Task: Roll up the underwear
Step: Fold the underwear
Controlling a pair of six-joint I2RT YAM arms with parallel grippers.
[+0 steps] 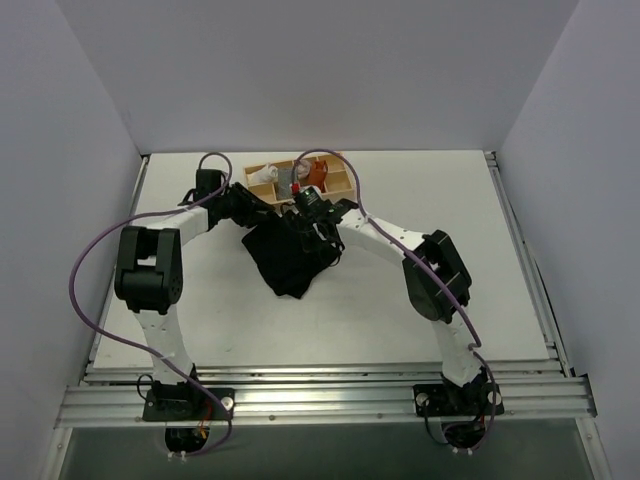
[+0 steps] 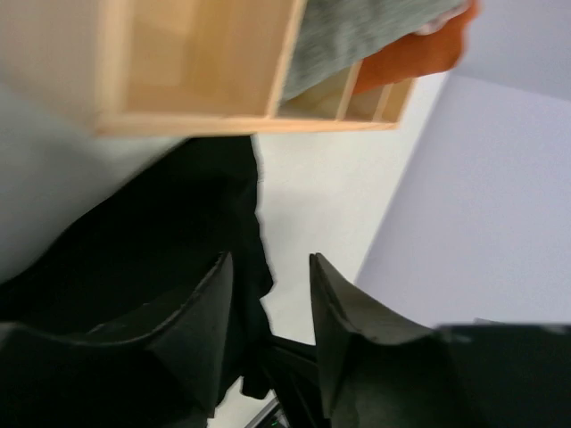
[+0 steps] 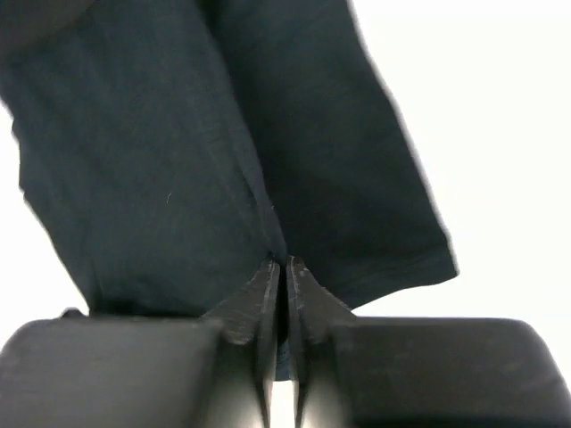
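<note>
r claw point(image 3: 284, 272) pinched shut on underwear point(image 1: 285, 258) far edge, cloth running toward near side of desk point(image 1: 450, 300); l claw point(image 2: 271, 308) apart, empty, just beside it.

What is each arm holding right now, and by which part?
Right gripper: jaws shut on a fold of the underwear. Left gripper: jaws apart, holding nothing.

Plain black underwear point(image 1: 285, 262), pale wooden tray point(image 2: 178, 123) at its twelve o'clock, white roll point(image 1: 264, 175), grey roll point(image 2: 357, 36), orange-brown roll point(image 2: 419, 53), white table point(image 1: 400, 300), my cables point(image 1: 72, 282) purple.
</note>
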